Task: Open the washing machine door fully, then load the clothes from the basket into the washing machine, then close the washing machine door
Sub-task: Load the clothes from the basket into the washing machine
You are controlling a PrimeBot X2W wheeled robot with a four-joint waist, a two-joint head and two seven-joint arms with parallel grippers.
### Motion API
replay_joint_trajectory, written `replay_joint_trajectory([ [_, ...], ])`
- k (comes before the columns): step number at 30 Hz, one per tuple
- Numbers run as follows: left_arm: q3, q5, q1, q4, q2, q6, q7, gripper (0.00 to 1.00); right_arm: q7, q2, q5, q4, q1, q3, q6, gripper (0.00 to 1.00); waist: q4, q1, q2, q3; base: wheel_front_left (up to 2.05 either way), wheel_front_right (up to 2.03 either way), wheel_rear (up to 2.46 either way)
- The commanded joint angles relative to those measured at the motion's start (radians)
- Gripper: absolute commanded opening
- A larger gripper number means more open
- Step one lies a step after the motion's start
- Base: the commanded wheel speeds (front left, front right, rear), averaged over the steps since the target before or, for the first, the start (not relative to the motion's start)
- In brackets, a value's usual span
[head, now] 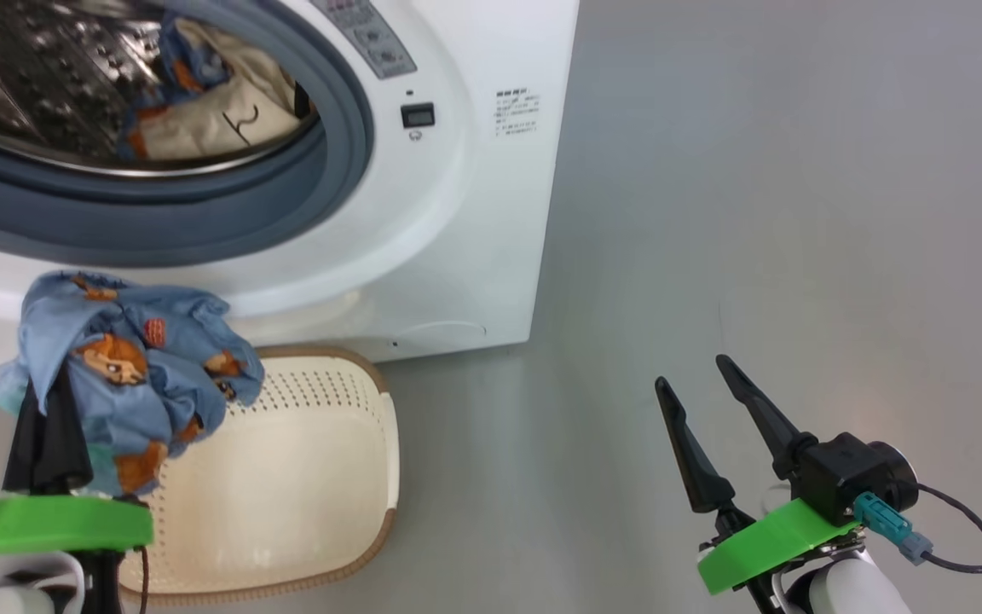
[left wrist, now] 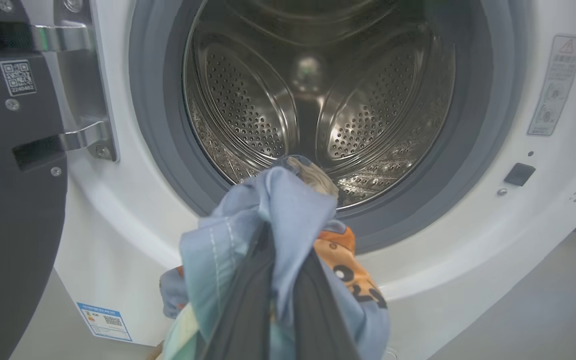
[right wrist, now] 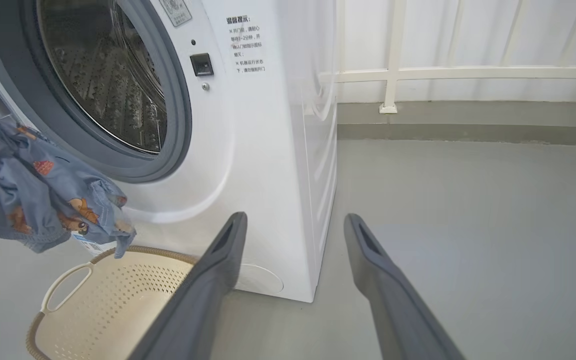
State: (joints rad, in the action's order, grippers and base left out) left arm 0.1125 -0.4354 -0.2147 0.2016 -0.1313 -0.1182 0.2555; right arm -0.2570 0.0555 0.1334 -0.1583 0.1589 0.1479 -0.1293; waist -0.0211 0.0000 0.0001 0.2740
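Note:
The washing machine stands with its steel drum uncovered; the black washing machine door hangs swung out at the left on its hinge. One cream and blue piece of clothes lies inside the drum. My left gripper is shut on a bundle of light-blue printed clothes, held above the cream basket and below the drum mouth. In the left wrist view the held clothes drape over my left gripper, hiding its tips. My right gripper stands open over bare floor.
Grey floor stretches to the right of the machine. A white railing runs along the far wall. The round white cap sits low on the machine's front, beside the basket. A small blue label is near the machine's lower left corner.

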Motion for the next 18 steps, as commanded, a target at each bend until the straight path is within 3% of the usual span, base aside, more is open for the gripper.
replay_joint_trajectory([
  [1, 0.047, 0.021, 0.017, -0.050, -0.016, 0.008, 0.006, 0.00, -0.005, -0.005, 0.008, 0.020, -0.018, 0.029, -0.001, 1.00, -0.003, 0.0000, -0.0001, -0.041, 0.00, 0.00, 0.00],
  [18, 0.112, 0.146, 0.204, -0.211, 0.024, 0.039, 0.006, 0.00, -0.005, -0.005, -0.003, 0.040, -0.064, 0.016, -0.001, 1.00, -0.039, 0.0000, -0.0001, -0.189, 0.00, 0.00, 0.00],
])
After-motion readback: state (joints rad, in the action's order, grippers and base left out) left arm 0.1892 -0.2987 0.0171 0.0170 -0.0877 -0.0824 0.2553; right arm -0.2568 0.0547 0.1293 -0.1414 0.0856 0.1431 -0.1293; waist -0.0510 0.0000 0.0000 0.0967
